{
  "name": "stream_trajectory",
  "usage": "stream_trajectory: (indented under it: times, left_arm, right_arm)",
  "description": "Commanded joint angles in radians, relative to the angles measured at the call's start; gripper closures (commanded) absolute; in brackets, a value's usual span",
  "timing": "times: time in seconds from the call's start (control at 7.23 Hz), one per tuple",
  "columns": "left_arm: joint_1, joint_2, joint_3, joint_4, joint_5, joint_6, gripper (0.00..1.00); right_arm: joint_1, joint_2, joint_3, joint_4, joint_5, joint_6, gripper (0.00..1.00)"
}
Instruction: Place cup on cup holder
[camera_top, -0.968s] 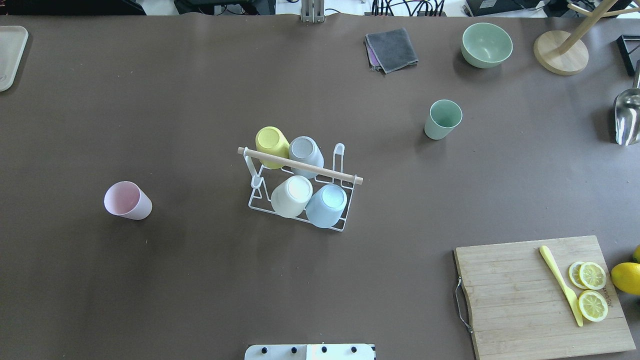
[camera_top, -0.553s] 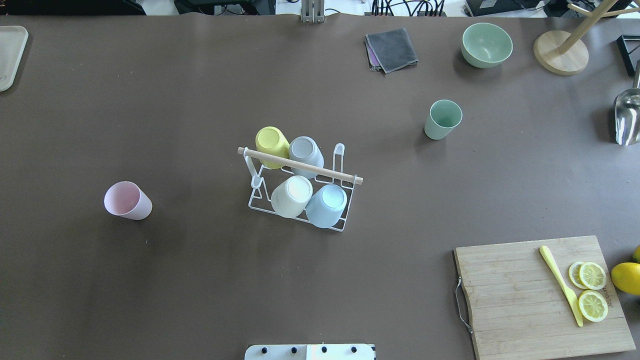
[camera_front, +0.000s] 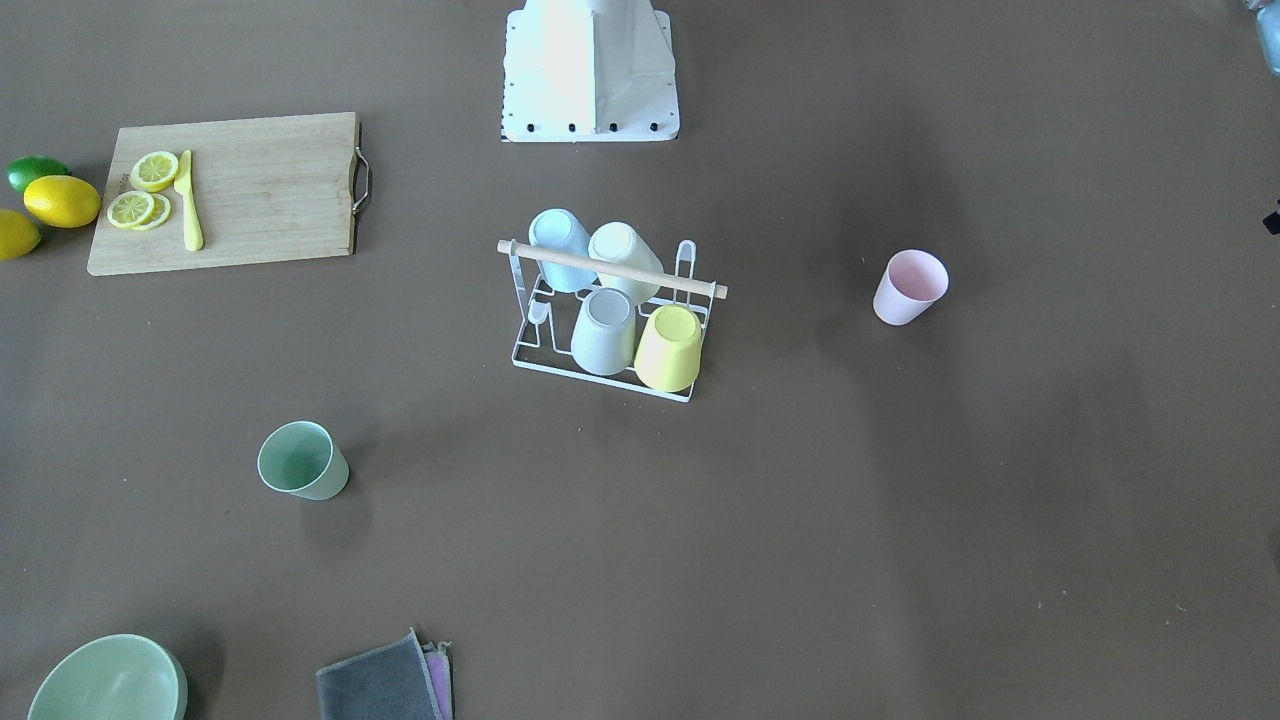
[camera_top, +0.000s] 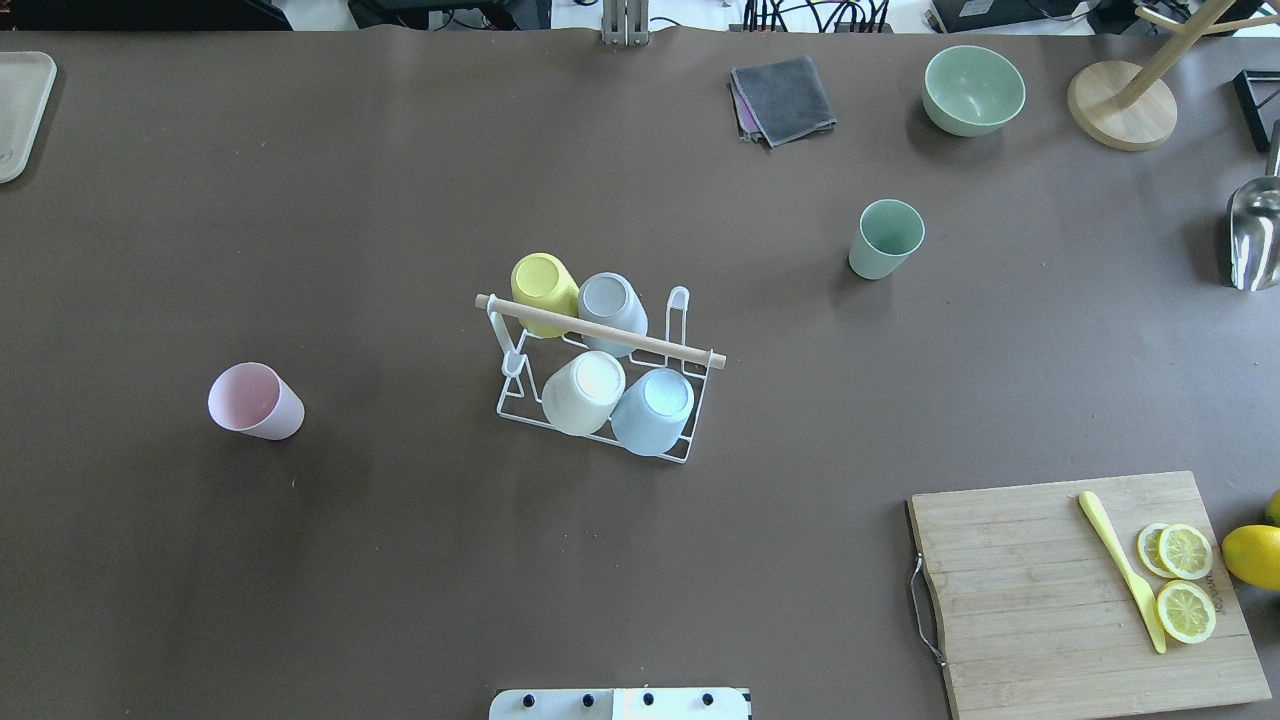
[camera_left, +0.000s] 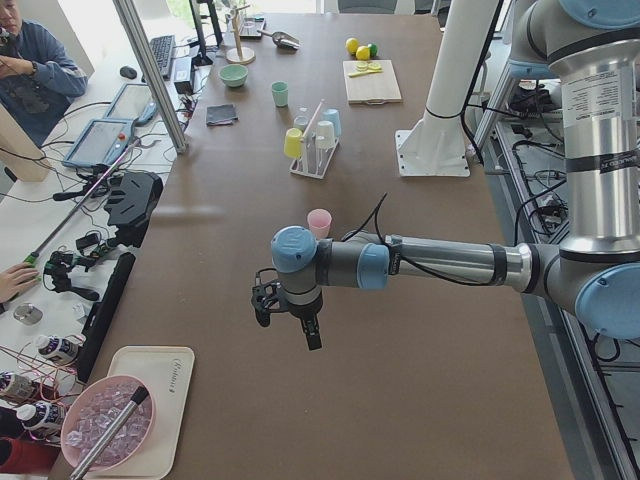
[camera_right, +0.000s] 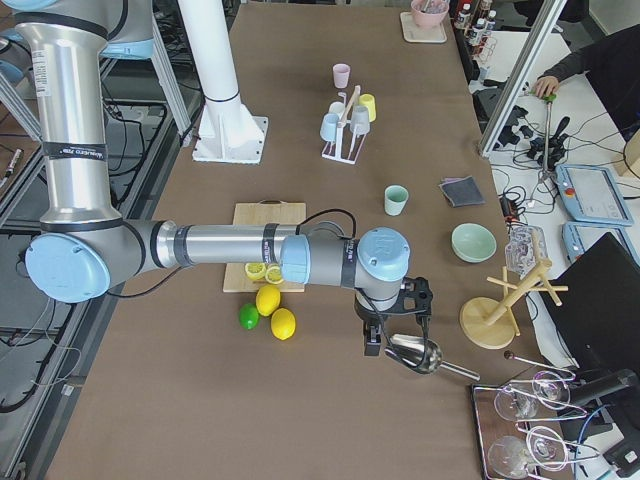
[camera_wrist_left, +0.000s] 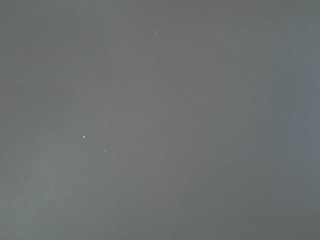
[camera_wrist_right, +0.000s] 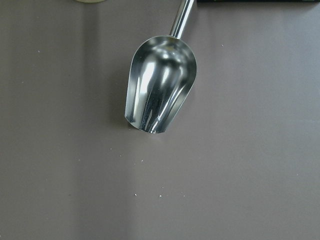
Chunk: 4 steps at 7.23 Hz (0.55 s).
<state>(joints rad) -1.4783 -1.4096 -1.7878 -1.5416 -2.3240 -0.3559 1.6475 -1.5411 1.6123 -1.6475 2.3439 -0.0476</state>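
1. Nothing has moved over the last second. The cup holder (camera_top: 690, 352) stands mid-table carrying four upturned cups (camera_top: 583, 392). The pink cup (camera_top: 255, 402) and green cup (camera_top: 885, 238) sit upright, well apart from it, so no pick-up has begun.
2. The left gripper (camera_left: 290, 322) and right gripper (camera_right: 385, 335) show only from the side views, and their jaws are apart.
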Motion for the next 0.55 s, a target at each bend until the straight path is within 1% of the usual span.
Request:
stream_trajectory:
  times: [0.0,0.41]
  left_arm:
    - [0.0,0.0,-0.002,0.0,0.0,0.0,0.01]
    - [0.001,-0.009,-0.002,0.002,0.002,-0.002,0.01]
  right_arm:
    - [0.0,-0.001,0.001,0.0,0.002,0.0,0.0]
    - [0.002,-0.001,0.004,0.0,0.0,-0.002,0.0]
